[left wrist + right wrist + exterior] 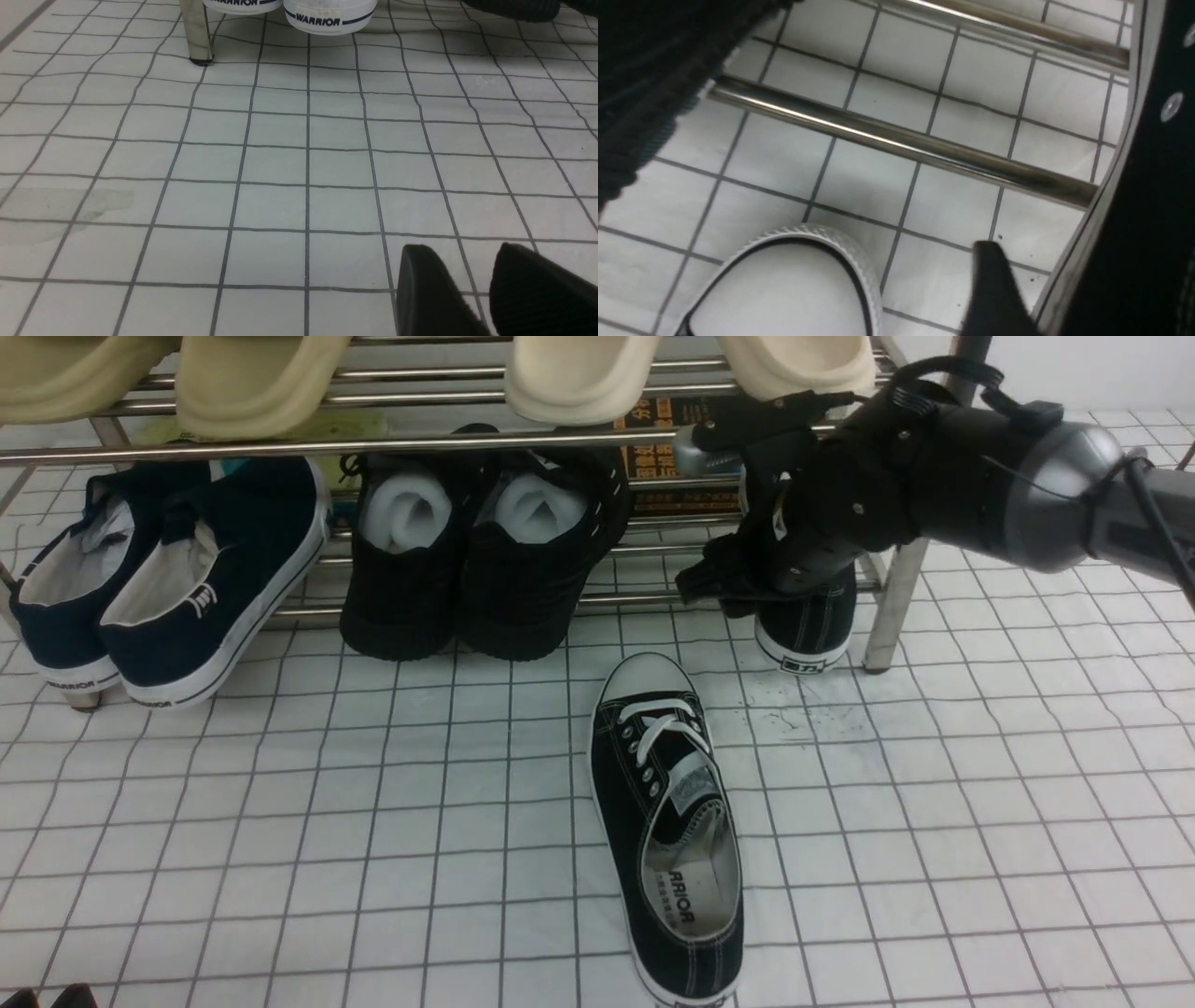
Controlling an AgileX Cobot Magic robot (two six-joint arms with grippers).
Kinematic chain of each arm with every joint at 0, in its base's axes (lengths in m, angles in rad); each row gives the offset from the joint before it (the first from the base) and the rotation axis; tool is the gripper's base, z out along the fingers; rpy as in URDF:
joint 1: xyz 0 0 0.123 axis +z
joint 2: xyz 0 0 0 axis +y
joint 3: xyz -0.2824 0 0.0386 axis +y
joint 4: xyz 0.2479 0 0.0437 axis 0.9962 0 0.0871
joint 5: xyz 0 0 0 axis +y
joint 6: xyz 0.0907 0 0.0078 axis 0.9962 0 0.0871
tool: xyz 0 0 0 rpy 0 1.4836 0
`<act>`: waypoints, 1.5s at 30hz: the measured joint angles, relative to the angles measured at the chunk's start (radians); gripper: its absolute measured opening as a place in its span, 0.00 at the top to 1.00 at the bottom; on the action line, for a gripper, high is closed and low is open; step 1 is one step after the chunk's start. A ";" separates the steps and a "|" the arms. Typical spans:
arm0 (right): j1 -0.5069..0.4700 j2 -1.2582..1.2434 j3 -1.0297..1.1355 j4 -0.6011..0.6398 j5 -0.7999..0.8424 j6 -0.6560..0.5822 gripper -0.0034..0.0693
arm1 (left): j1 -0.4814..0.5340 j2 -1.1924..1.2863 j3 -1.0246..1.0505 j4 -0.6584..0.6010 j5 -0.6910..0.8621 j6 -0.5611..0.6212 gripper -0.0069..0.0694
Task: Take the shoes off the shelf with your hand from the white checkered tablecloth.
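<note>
One black sneaker with white laces lies on the white checkered tablecloth, toe toward the shelf. Its white toe cap shows in the right wrist view. The other sneaker stands on the shelf's lowest bars at the right, heel outward. My right gripper is low beside it, jaws apart. One finger stands just outside the shoe's side, and the other finger is hidden. My left gripper hovers open over bare cloth, holding nothing.
Navy white-soled slip-ons and black shoes stuffed with white foam sit on the lower tier. Cream slippers fill the upper tier. A chrome leg stands right of the shelved sneaker. Another leg and the navy heels show ahead of the left gripper.
</note>
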 joint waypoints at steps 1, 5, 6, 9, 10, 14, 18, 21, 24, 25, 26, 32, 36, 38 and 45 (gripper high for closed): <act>-0.001 0.000 0.000 0.000 0.007 -0.001 0.55 | 0.000 0.000 0.000 0.000 0.000 0.000 0.60; -0.002 -0.038 0.000 0.037 0.081 0.000 0.91 | 0.000 0.000 0.000 0.000 0.000 0.000 0.60; 0.001 -0.042 0.001 0.041 0.089 0.000 0.92 | 0.000 0.000 0.000 0.000 0.000 0.000 0.60; 0.027 -0.135 0.005 0.085 0.225 -0.001 0.94 | 0.000 0.000 0.000 0.000 0.000 0.000 0.60; 0.046 -0.179 0.005 0.101 0.274 -0.003 0.94 | 0.000 0.000 0.000 0.000 0.001 0.000 0.60; 0.104 -0.283 0.010 0.108 0.410 -0.024 0.94 | 0.000 0.000 0.000 0.000 0.001 0.000 0.60; 0.205 -0.381 0.167 0.106 0.481 -0.021 0.94 | 0.000 0.000 0.000 0.000 0.002 0.000 0.59; 0.243 -0.399 0.296 0.120 0.423 0.009 0.94 | 0.000 0.000 0.000 0.000 0.003 0.000 0.59; 0.249 -0.396 0.394 0.129 0.329 0.020 0.94 | 0.000 0.000 0.000 0.000 0.003 0.000 0.59; 0.249 -0.395 0.408 0.127 0.313 0.021 0.94 | 0.000 0.000 -0.001 0.000 0.003 0.000 0.59; 0.249 -0.390 0.426 0.124 0.289 0.023 0.94 | 0.000 0.000 -0.001 0.000 0.003 0.000 0.59; 0.248 -0.343 0.445 0.072 0.218 0.029 0.94 | 0.000 0.000 -0.001 0.000 0.003 0.000 0.59; 0.248 -0.308 0.445 0.060 0.176 0.029 0.92 | 0.000 0.000 -0.001 0.000 0.003 0.000 0.59; 0.248 -0.294 0.445 0.060 0.171 0.029 0.88 | 0.000 0.000 -0.001 0.000 0.003 0.000 0.59; 0.248 -0.286 0.412 0.058 0.215 0.029 0.51 | 0.000 0.000 -0.001 0.000 0.003 0.000 0.59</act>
